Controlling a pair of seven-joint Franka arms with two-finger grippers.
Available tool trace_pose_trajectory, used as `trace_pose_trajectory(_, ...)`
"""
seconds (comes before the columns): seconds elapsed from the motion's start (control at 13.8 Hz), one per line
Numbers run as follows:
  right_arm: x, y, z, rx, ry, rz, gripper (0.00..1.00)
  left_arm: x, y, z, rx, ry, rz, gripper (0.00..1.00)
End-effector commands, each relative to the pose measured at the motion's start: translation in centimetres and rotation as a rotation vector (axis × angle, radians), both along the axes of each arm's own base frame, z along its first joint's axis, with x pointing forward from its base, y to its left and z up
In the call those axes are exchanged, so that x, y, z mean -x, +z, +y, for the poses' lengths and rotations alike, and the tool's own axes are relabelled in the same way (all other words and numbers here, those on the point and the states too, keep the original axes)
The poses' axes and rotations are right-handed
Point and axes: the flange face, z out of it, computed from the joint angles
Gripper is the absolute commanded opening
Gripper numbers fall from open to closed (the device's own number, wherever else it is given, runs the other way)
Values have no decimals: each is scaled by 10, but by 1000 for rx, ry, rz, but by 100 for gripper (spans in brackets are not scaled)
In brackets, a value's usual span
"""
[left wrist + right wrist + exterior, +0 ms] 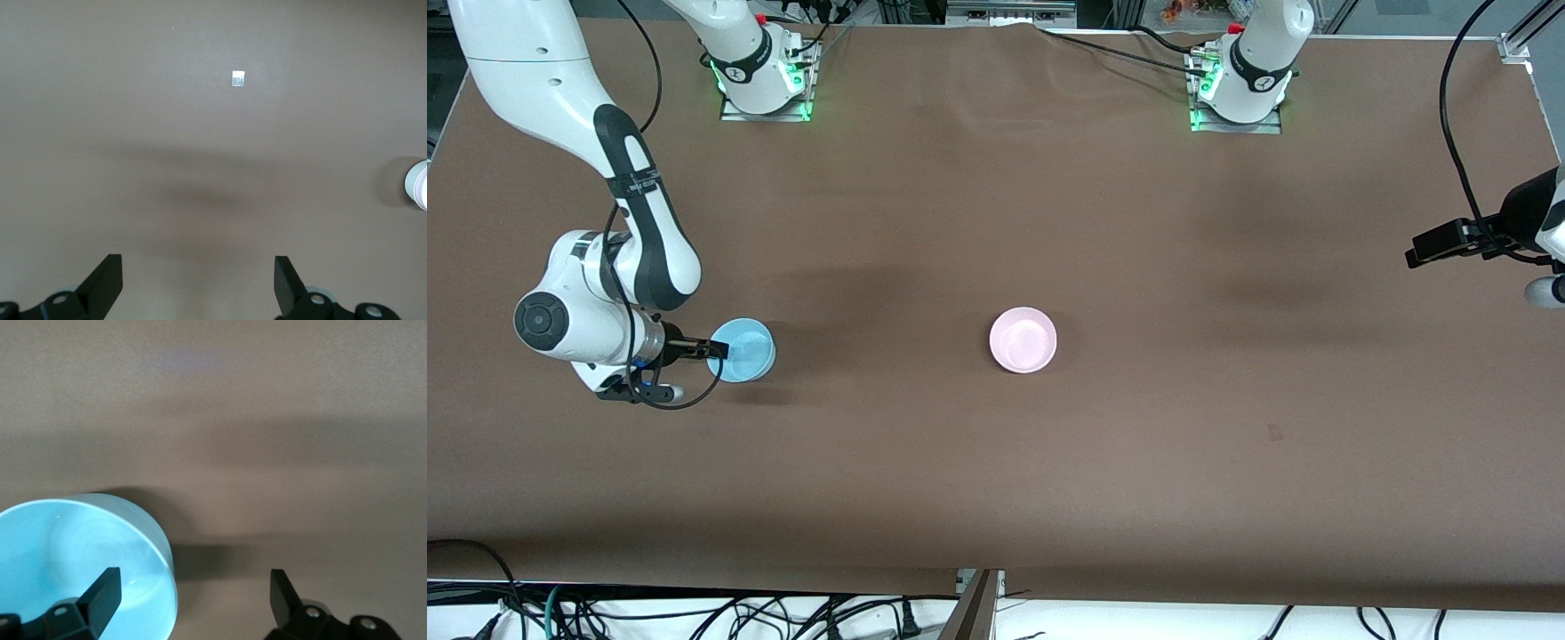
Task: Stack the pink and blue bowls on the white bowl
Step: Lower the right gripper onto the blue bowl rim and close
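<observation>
Straddling the light blue bowl's (pixel 743 350) rim, right end effector (pixel 716 348) gapes wide at the right arm's end of the desk (pixel 996 480). Pink bowl (pixel 1023 340) sits mid-desk. Left end effector (pixel 198 283) spread wide, waiting over bare desk.

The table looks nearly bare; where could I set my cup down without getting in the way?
Bare brown table lies all around the pink bowl, widest toward the left arm's end. It is crowded only at the blue bowl, where the open right gripper straddles its rim.
</observation>
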Motion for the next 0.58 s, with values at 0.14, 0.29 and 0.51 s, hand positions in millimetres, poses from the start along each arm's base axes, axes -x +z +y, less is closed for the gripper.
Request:
trace_pose_trajectory(0.14, 17, 9, 3, -12, -16, 2, 94, 0, 2, -1, -13, 4, 2, 100)
trace_pose_trajectory(0.29, 19, 7, 3, -12, -17, 5, 93, 0, 2, -1, -13, 4, 2, 100)
trace_pose_trajectory(0.51, 22, 4, 3, -11, -17, 8, 86, 0, 2, -2, -13, 4, 2, 100)
